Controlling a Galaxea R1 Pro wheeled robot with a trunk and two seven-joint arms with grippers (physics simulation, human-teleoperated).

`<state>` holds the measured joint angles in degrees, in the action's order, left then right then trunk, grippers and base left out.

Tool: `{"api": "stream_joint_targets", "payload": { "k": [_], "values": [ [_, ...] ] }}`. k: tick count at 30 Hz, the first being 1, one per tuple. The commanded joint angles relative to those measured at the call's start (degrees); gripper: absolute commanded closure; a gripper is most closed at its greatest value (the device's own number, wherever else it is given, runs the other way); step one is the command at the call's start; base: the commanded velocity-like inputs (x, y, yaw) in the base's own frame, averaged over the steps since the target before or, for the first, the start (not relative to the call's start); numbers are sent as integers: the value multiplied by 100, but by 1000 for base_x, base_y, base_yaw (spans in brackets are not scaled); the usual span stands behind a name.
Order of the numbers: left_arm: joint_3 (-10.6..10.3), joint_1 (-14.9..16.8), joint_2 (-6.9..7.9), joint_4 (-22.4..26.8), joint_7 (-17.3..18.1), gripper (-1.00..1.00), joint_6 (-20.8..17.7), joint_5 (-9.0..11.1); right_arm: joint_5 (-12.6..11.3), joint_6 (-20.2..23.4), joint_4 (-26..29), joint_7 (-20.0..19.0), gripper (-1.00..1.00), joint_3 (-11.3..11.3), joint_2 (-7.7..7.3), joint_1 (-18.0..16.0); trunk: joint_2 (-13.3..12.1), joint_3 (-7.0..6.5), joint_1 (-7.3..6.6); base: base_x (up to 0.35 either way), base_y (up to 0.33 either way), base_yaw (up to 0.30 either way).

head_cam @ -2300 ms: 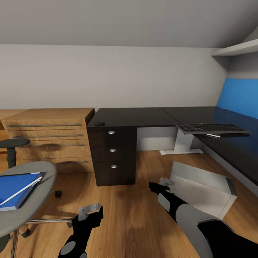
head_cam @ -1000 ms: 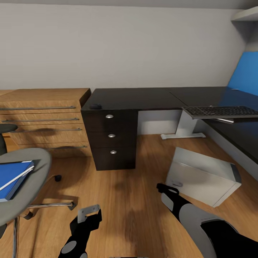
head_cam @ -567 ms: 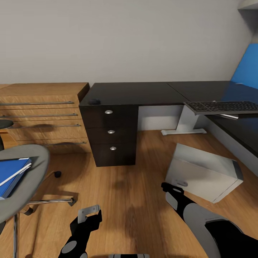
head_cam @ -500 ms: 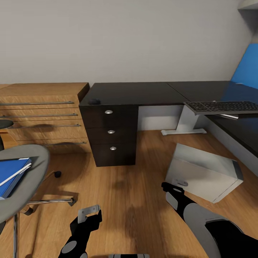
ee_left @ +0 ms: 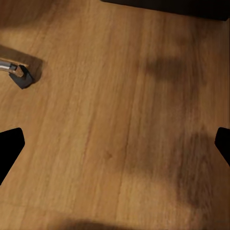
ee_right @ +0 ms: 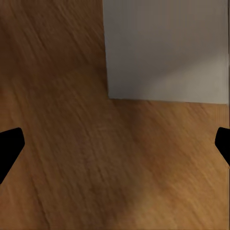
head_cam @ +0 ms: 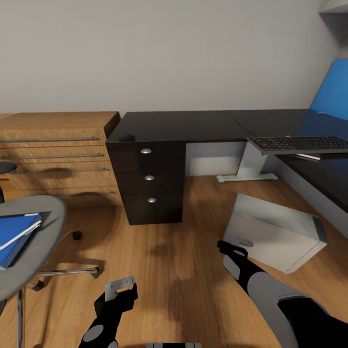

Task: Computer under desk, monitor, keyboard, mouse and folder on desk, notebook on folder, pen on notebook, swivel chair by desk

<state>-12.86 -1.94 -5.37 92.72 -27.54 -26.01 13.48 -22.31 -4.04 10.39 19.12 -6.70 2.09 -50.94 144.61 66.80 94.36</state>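
Your right gripper (head_cam: 227, 248) hangs low over the wooden floor (head_cam: 183, 261), just beside the near corner of the computer (head_cam: 273, 237). In the right wrist view its two fingertips (ee_right: 10, 146) stand at the far edges of the picture, so the fingers are spread wide and hold nothing. The left gripper (head_cam: 121, 289) is also spread wide and empty, above bare floor, with a caster of the swivel chair (head_cam: 29, 251) close to it in the left wrist view.

The computer lies on the floor in front of the right wing of the desk (head_cam: 193, 126), not yet under it. Its long axis runs slanted, from the far left toward the near right, and the darker end face points to the right, toward the desk wing.

The risk I see: if you push on that near corner only, the case will probably turn instead of sliding, and it may hit the white desk leg (head_cam: 251, 166). The keyboard (head_cam: 299, 144) overhangs the desk edge above this place (a raised arm could knock it down). Behind your left arm, the folder (head_cam: 14, 237) with the pen (head_cam: 21, 234) lies on the chair seat, so a bump to the chair base may shake them off.
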Motion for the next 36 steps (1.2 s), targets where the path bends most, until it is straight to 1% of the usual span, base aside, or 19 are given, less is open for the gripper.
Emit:
{"api": "stream_joint_targets", "payload": {
  "k": [1,15,21,32,36],
  "values": [
    [-4,0,1,9,-46,-100,-10,58,-62,-26,-5,21,-100,-48,0,-4,2,1,-1,0,0,-120],
    [-44,0,4,8,-43,-100,-1,58,-63,-24,-30,-12,-100,-60,16,-3,2,-35,-1,0,0,-159],
    [-115,0,8,9,-41,-100,6,58,-62,-18,-40,-21,-100,-67,27,-3,2,-20,-1,0,0,-129],
    [-128,0,10,9,-41,-100,1,58,-55,-18,-45,-28,-100,-71,29,-3,2,13,-1,0,0,-225],
    [-130,0,7,9,-41,-100,5,58,-49,-20,-45,-31,-100,-75,34,-3,2,22,-1,0,0,-112]
  ]
}}
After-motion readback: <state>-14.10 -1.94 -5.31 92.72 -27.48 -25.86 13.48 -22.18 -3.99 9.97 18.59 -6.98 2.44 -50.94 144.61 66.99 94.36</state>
